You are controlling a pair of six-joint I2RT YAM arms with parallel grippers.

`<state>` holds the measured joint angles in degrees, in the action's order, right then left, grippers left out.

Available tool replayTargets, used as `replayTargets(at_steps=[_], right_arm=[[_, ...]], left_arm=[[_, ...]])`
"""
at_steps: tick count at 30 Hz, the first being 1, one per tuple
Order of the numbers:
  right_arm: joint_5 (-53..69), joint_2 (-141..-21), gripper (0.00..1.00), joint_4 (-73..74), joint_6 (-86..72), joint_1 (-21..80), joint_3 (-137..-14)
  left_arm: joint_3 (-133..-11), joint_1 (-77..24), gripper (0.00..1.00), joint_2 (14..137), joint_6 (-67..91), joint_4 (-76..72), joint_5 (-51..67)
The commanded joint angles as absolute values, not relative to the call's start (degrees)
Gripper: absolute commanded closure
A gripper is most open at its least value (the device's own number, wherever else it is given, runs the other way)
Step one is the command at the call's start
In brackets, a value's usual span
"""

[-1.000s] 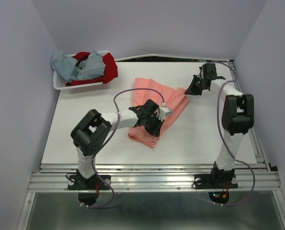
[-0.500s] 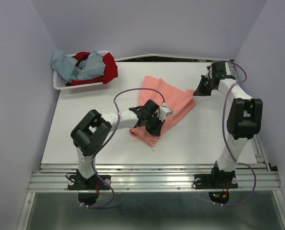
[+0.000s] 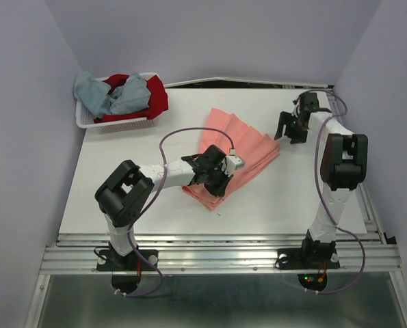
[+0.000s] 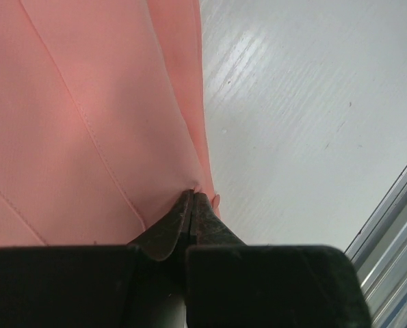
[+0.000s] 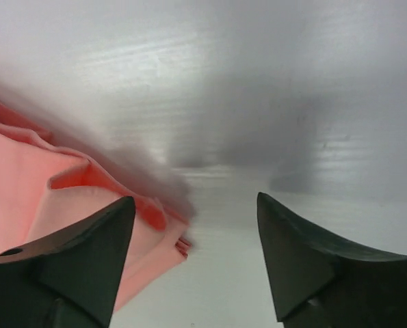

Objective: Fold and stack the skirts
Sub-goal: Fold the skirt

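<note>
The salmon-pink pleated skirt (image 3: pixel 241 143) lies partly folded at mid-table. My left gripper (image 3: pixel 217 182) is shut on its near edge; in the left wrist view the closed tips (image 4: pixel 191 195) pinch a small tuck of the pink cloth (image 4: pixel 87 123) right at its hem. My right gripper (image 3: pixel 286 133) stands open just off the skirt's right corner, and in the right wrist view that corner (image 5: pixel 32 198) lies loose by the left finger, with bare table under the gripper (image 5: pixel 196 205). The blue-grey skirt (image 3: pixel 111 96) and the dark red skirt (image 3: pixel 156 98) lie crumpled in the basket.
A white mesh basket (image 3: pixel 87 123) stands at the table's back left corner. The white table (image 3: pixel 292 191) ends at a metal rail along the near edge (image 3: pixel 217 239). Purple-grey walls close in on both sides.
My right gripper has opened and let go of the pink skirt's right corner, which now rests on the table. The left gripper has drawn the near edge slightly left.
</note>
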<state>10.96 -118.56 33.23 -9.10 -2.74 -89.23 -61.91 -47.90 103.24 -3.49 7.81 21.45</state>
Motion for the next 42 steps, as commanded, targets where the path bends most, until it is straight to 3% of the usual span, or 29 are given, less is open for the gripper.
replayTargets(at_steps=[1,6,10,14,19,23,25,29,31,32,35,38,42], right_arm=[[15.44,-115.41,0.18,33.67,-9.75,-3.52,-99.2],[32.49,-110.13,0.14,29.45,-16.78,0.69,-100.11],[42.88,-109.6,0.23,24.88,-23.89,5.35,-91.52],[49.2,-112.58,0.38,19.44,-27.95,9.4,-80.97],[48.52,-116.35,0.46,17.22,-22.87,11.43,-72.87],[42.04,-119.69,0.51,23.53,-15.15,11.43,-72.86],[40.44,-120.49,0.51,24.95,-12.67,11.43,-73.12],[37.28,-122.08,0.5,28.64,-6.79,11.43,-75.66],[36.22,-123.31,0.5,30.23,-4.41,11.43,-77.16],[35.25,-123.57,0.5,31.19,-3.7,11.43,-77.69],[33.76,-124.89,0.5,32.69,-2.03,11.43,-79.89],[32.26,-126.03,0.5,33.75,-0.8,11.43,-81.73],[30.15,-126.91,0.5,34.98,-0.62,11.43,-84.28]], left_arm=[[-63.54,-49.39,0.93,99.84,-5.89,13.88,17.93],[-63.81,-50.89,0.92,100.55,-7.65,14.33,15.3],[-63.02,-51.24,0.92,100.9,-6.77,13.01,14.24],[-63.98,-51.24,0.9,100.11,-6.24,12.22,12.92],[-67.31,-51.15,0.71,93.8,-6.07,14.75,11.08],[-71.01,-48.88,0.47,87.55,-8.51,19.49,10.89],[-71.8,-46.16,0.45,85.0,-10.71,21.79,14.13],[-67.78,-30.2,0.4,81.83,-15.37,24.69,31.76],[-66.19,-25.86,0.45,83.49,-18.88,26.7,36.71],[-65.22,-23.06,0.55,84.8,-20.11,27.41,41.26],[-63.55,-20.75,0.72,91.83,-21.79,27.95,46.03],[-62.75,-18.29,0.82,99.21,-21.88,26.98,51.13],[-62.67,-17.84,0.87,105.37,-24.17,27.07,52.04]])
